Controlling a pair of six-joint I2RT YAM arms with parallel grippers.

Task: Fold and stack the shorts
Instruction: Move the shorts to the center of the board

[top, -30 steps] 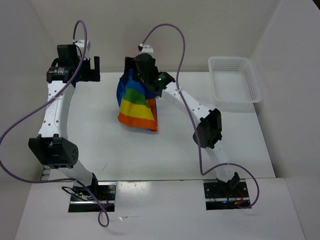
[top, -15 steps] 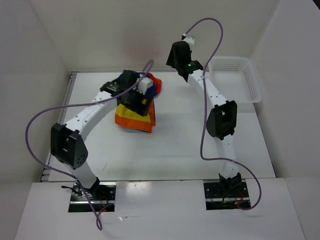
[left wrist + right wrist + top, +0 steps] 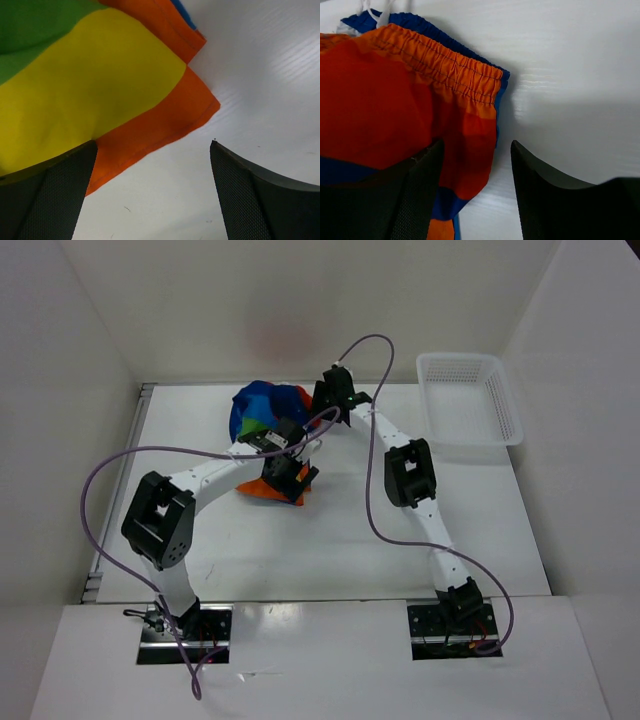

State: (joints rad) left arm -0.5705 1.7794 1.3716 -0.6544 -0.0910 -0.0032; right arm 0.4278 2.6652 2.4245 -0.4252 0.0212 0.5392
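Shorts (image 3: 255, 405) run far-to-near imo: right gripper (image 3: 476, 142) half-open astride waistband (image 3: 445, 65) edge, not pinching; left gripper (image 3: 152, 144) wide open, empty, hem corner (image 3: 200, 107) just ahead.

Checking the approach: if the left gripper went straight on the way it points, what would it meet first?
The left gripper would probably meet the shorts first, at the orange hem corner between its open jaws; bare table lies just beside, and depth is unclear.
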